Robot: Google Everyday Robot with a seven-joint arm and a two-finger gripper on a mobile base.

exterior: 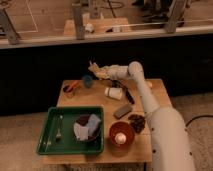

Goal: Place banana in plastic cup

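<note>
My gripper reaches out over the far left part of the wooden table. It is shut on the pale-yellow banana, which sticks out to the upper left. It holds the banana in the air just above and slightly right of the small dull-blue plastic cup. The cup stands upright near the table's far edge, and the banana is apart from it.
A white cup lies on its side right of the blue cup, next to a dark utensil. An orange item sits at the far left. A green tray holds a fork and a cloth-covered dish. An orange-brown bowl, a dark block and dark bits lie near the front.
</note>
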